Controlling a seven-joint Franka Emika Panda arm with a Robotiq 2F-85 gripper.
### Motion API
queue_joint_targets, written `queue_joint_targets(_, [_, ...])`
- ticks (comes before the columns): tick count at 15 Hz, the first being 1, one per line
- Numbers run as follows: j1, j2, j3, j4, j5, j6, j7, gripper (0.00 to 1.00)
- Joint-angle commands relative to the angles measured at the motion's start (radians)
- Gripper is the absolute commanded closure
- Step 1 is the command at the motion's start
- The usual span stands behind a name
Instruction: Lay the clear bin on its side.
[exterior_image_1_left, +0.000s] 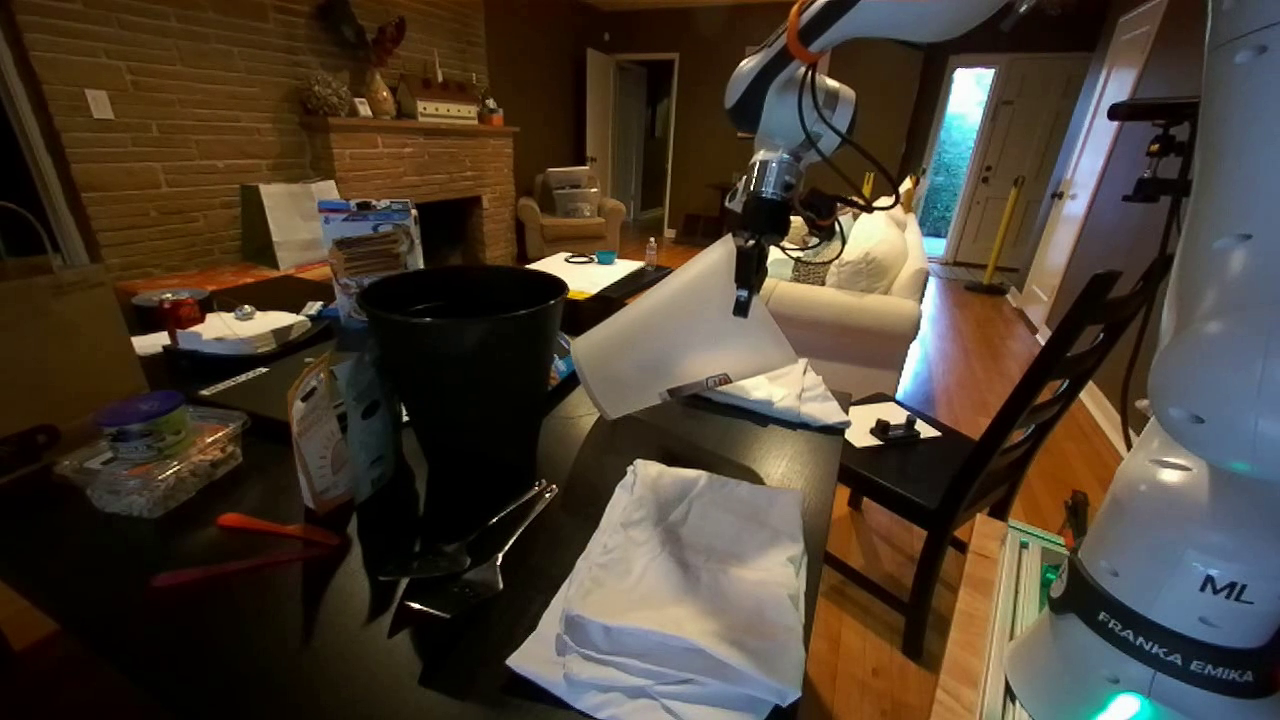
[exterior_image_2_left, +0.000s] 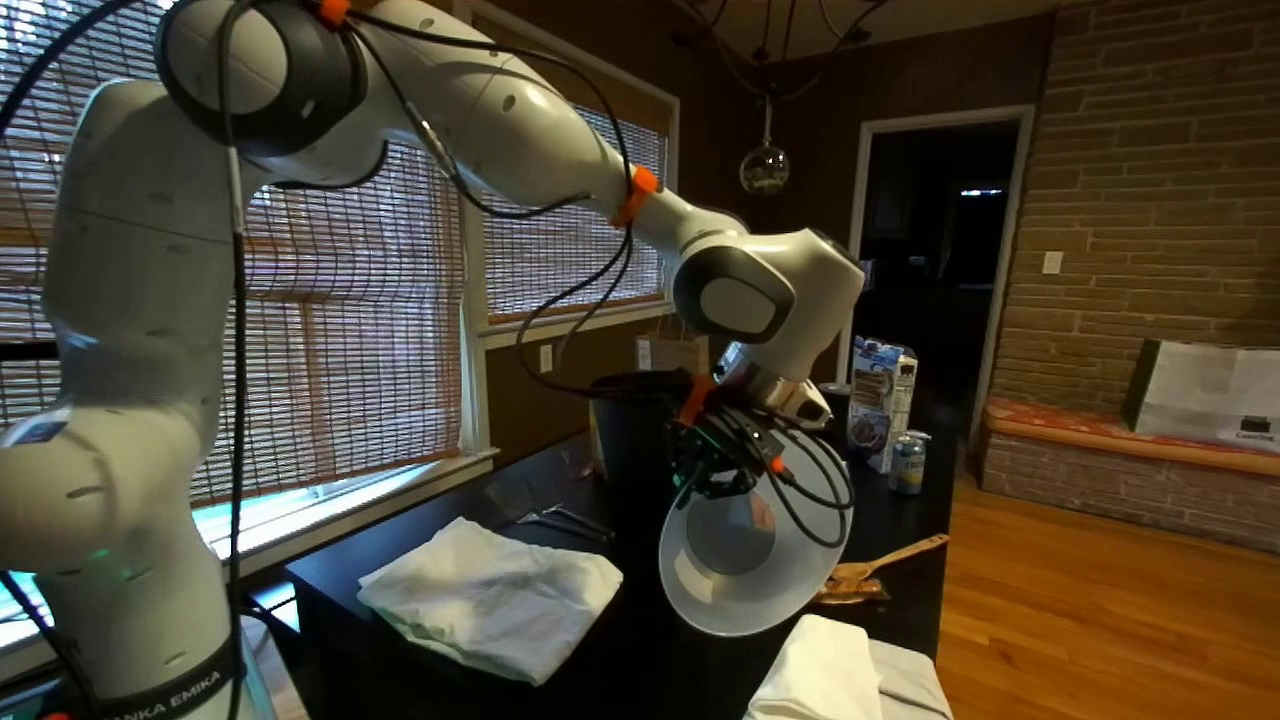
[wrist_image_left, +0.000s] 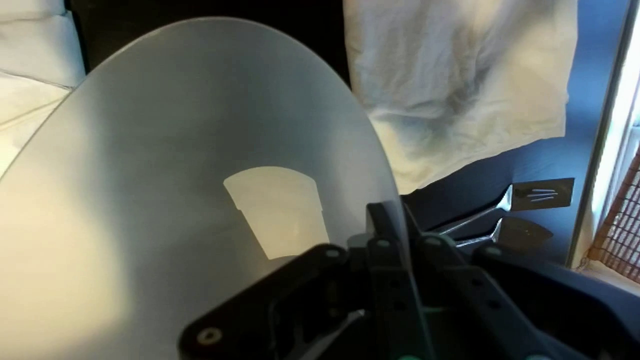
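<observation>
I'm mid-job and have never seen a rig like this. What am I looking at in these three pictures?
The machine is a white jointed robot arm ending in a black two-fingered pincer. Two pictures come from cameras outside the robot, looking from different places; the third comes from a camera on its wrist. The pincer is closed on the rim of a tall translucent whitish plastic bin, which it holds tilted; I can't tell whether the bin touches the black table. On that table are a tall round black bin, a large folded white cloth and two spatulas with shiny metal handles, among other things.
</observation>
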Motion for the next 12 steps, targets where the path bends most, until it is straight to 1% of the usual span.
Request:
queue_joint_targets(1, [-0.017, 0.08, 0.011, 0.048, -0.035, 0.011, 0.064, 0.99])
queue_joint_targets(6, [-0.027, 0.115, 0.015, 0.084, -0.045, 0.004, 0.063, 0.99])
queue_joint_targets(7, [-0.029, 0.122, 0.016, 0.093, -0.046, -0.001, 0.063, 0.94])
queue_joint_targets(8, [-0.033, 0.128, 0.017, 0.1, -0.044, -0.009, 0.06, 0.7])
queue_joint_targets(10, [-0.038, 0.14, 0.018, 0.112, -0.049, -0.008, 0.066, 0.68])
queue_joint_targets(11, [-0.041, 0.151, 0.019, 0.118, -0.058, -0.01, 0.08, 0.63])
queue_joint_targets(12, [-0.045, 0.165, 0.022, 0.121, -0.068, -0.016, 0.091, 0.54])
